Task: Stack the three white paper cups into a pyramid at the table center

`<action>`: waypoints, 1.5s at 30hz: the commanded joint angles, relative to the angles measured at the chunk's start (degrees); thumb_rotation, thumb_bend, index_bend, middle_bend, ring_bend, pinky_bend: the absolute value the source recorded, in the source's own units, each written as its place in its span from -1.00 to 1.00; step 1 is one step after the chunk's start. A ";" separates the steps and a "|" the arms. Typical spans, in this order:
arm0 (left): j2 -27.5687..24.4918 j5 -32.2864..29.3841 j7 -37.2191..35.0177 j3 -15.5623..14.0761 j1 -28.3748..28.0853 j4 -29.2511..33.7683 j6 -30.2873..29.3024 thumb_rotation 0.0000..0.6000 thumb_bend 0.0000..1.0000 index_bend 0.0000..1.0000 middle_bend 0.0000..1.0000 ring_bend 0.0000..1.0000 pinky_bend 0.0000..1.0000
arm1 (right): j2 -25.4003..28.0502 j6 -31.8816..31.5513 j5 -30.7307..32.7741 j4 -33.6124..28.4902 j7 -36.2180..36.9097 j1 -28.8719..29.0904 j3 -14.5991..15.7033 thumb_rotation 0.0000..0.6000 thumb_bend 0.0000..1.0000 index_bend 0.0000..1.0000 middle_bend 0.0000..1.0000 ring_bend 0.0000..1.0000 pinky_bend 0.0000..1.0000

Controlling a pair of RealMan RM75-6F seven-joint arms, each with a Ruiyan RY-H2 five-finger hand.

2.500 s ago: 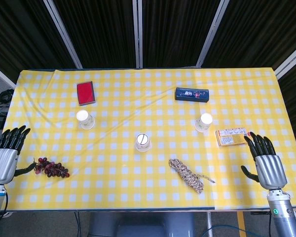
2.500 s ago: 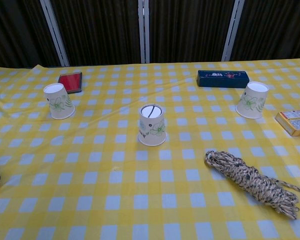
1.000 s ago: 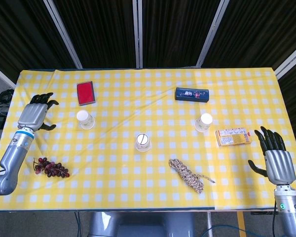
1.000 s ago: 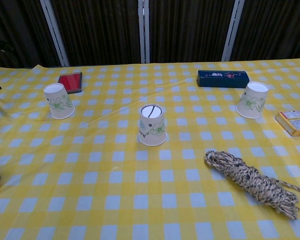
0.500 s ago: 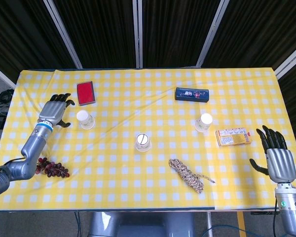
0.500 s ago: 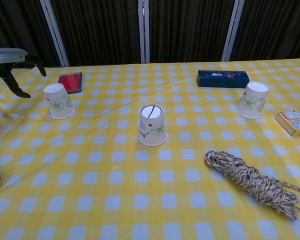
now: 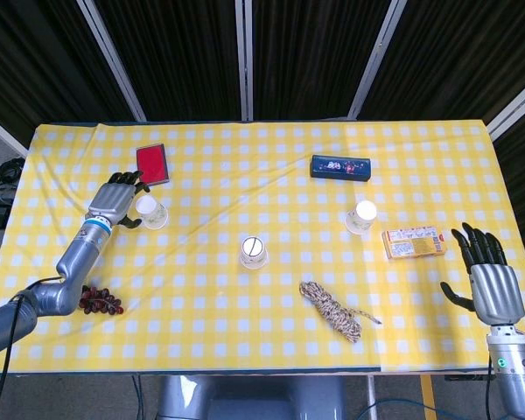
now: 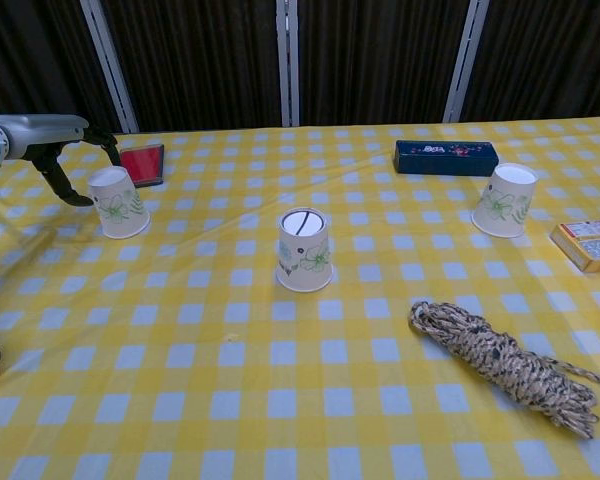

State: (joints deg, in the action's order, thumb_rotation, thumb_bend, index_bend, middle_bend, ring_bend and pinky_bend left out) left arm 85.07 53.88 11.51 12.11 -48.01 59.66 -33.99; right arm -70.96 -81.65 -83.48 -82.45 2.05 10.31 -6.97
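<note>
Three white paper cups with green prints stand upside down on the yellow checked table (image 7: 271, 341). The left cup (image 7: 150, 211) (image 8: 118, 202) is at the left, the middle cup (image 7: 253, 252) (image 8: 304, 250) at the centre, the right cup (image 7: 360, 216) (image 8: 504, 200) at the right. My left hand (image 7: 118, 197) (image 8: 68, 145) hovers open just left of the left cup, fingers apart beside its top, holding nothing. My right hand (image 7: 483, 276) hovers open at the table's right front edge, far from any cup.
A red card case (image 7: 151, 164) lies behind the left cup. A dark blue box (image 7: 340, 166) sits at the back right, a yellow snack box (image 7: 412, 242) right of the right cup. A coiled rope (image 7: 331, 310) lies front centre, grapes (image 7: 98, 300) at front left.
My left hand has travelled from the table's front left corner up and rightward until it is beside the left cup. The right hand shifted slightly. The cups have not moved.
</note>
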 commanded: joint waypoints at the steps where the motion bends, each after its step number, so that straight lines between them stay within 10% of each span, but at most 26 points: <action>1: 0.64 0.99 -1.01 -0.15 0.05 -0.31 -0.85 1.00 -0.37 -0.42 -1.00 -1.00 -1.00 | -0.08 -0.14 -0.21 -0.06 -0.15 0.01 0.10 1.00 -0.72 -0.98 -1.00 -1.00 -1.00; 15: -2.04 5.92 -3.65 -0.19 1.13 5.89 -5.76 1.00 -0.25 -0.24 -1.00 -1.00 -1.00 | 0.03 -0.78 -0.51 -0.35 0.05 -0.16 0.09 1.00 -0.72 -0.98 -1.00 -1.00 -1.00; 25: -2.58 10.23 1.84 -0.60 -0.19 23.22 -12.15 1.00 -0.25 -0.23 -1.00 -1.00 -1.00 | 0.43 -1.13 -0.91 -0.84 0.78 -0.21 0.12 1.00 -0.72 -0.98 -1.00 -1.00 -1.00; 45: 4.54 1.26 11.72 -2.10 -4.78 24.30 -12.14 1.00 -0.25 -0.24 -1.00 -1.00 -1.00 | 1.92 -2.46 -1.02 -0.94 4.19 -1.03 -0.24 1.00 -0.72 -0.97 -1.00 -1.00 -1.00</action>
State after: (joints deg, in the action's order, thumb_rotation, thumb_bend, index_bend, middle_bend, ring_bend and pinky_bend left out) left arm 89.40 55.36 23.07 10.11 -52.62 84.09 -46.08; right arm -69.05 -84.12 -84.50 -83.39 6.23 9.28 -7.22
